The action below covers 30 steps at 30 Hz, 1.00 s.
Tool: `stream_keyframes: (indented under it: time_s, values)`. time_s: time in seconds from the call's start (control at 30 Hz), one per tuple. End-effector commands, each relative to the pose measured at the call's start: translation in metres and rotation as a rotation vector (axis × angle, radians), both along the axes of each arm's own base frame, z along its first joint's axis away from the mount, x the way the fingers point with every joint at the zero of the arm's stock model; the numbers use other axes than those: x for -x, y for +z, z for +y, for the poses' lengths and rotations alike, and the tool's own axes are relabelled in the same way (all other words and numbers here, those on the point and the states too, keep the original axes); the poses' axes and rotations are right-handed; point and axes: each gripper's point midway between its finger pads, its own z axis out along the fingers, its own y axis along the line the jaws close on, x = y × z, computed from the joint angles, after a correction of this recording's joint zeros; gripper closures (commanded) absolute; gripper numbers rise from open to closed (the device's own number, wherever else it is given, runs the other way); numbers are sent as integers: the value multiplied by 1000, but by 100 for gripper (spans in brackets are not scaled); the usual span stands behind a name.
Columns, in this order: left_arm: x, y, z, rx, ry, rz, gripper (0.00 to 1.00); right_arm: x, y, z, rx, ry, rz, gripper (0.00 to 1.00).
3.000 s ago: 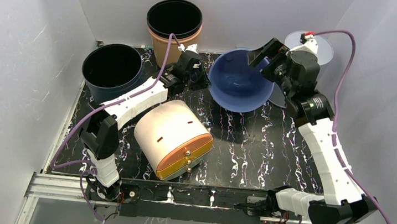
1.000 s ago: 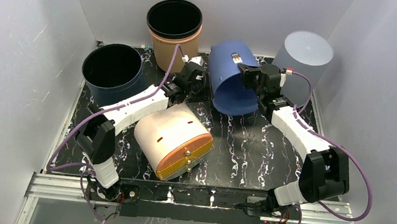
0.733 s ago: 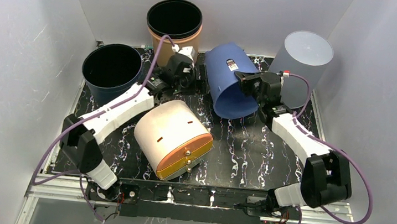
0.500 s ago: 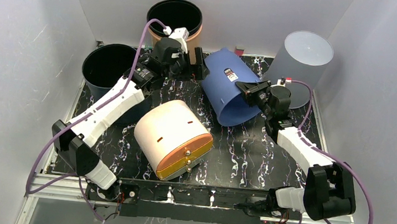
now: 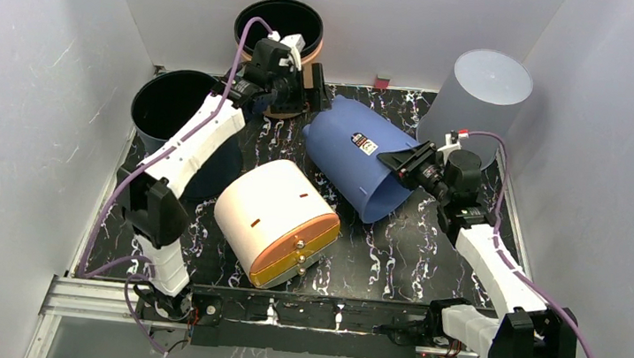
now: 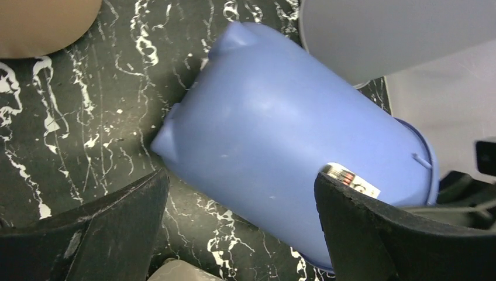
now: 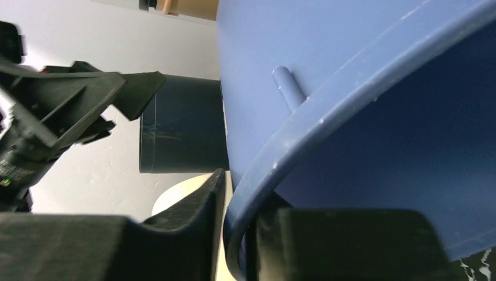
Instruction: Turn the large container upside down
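Jaws first: the left gripper (image 6: 241, 181) is spread wide, nothing between its fingers, hanging above the closed end of the blue container (image 5: 347, 155). Over on the right, the right gripper (image 5: 391, 158) is clamped onto that container's rim, one finger outside the wall and one inside. The right wrist view shows the rim pinched there.

That container is on its side at the far middle of the black marbled table (image 5: 412, 251). Its base points far-left and its mouth near-right. Whether the lower lip touches the table, I can't tell.

A white sticker (image 5: 362, 142) sits on the wall near the rim, with dark print too small to read.

The left arm hides part of the tan bucket (image 5: 280, 33) and part of the dark navy bucket (image 5: 170, 106). A grey container (image 5: 483, 90) stands mouth-down behind the right arm. A cream container with an orange lid (image 5: 278, 219) lies on its side, near centre.
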Motion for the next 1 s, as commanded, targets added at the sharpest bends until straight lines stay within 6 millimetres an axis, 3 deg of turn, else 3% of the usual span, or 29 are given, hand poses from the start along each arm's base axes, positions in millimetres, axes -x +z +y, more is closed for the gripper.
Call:
stream_keyframes:
  time_s: [0.0,0.13,0.27,0.5,0.63,0.7,0.77,0.97]
  values:
    - [1,8,1,86,-42,58,8,6,10,-9,51,41,-68,74]
    - [0,-6,-2,112,-73,104,7,8,8,-13,69,41,-62,58]
    - [-3,-12,-6,148,-96,120,6,7,11,-18,77,35,-67,51]
    - [-19,-29,-6,194,-117,156,5,8,27,-19,85,44,-97,51]
    - [-20,-39,-9,202,-136,177,5,11,37,-10,-32,68,-112,53]
    - [-19,-42,-11,209,-140,186,5,14,39,-6,-134,70,-103,57]
    - [-19,-42,-11,217,-143,187,5,14,44,-6,-211,58,-130,68]
    - [-17,-27,-8,227,-165,156,4,8,46,-6,-255,49,-120,100]
